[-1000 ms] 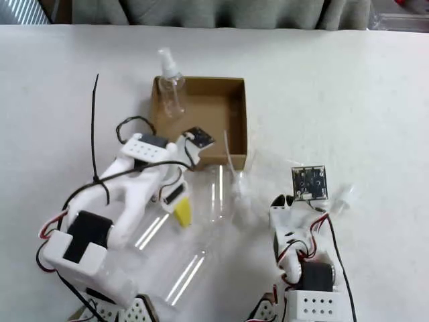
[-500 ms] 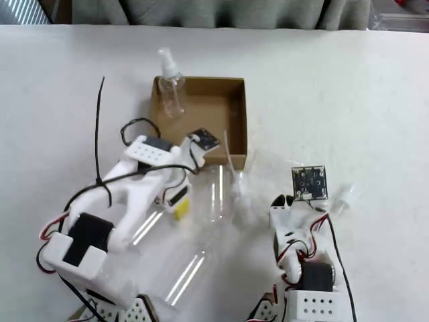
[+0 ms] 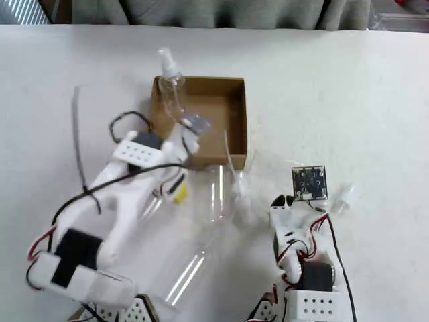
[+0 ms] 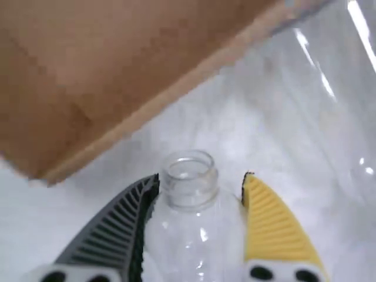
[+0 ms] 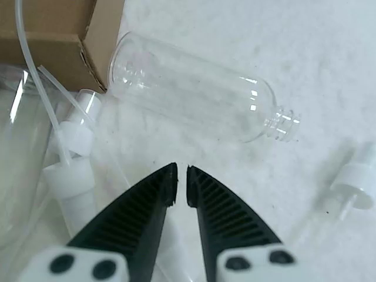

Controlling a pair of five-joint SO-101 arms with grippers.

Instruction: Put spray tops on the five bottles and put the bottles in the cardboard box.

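My left gripper (image 4: 200,178) is shut on a clear, open-necked bottle (image 4: 189,176), held between the black and yellow fingers just short of the cardboard box's near wall (image 4: 88,76). In the high view that gripper (image 3: 177,191) sits at the box's (image 3: 236,114) near left corner. A capped spray bottle (image 3: 171,87) stands in the box's far left corner. My right gripper (image 5: 181,176) is shut and holds nothing. Beyond it lie a bare bottle (image 5: 194,97) and a spray top (image 5: 73,158) with its tube. Another spray top (image 5: 352,188) lies apart to one side.
A large clear plastic piece (image 3: 201,228) with bright glare lies between the two arms. A black cable (image 3: 77,134) sticks up from the left arm. The tabletop is white, with open room at the far right and far left.
The left arm has swung toward the box, carrying its bottle closer to the near wall, and its black cable has swung left. The right arm has kept still.
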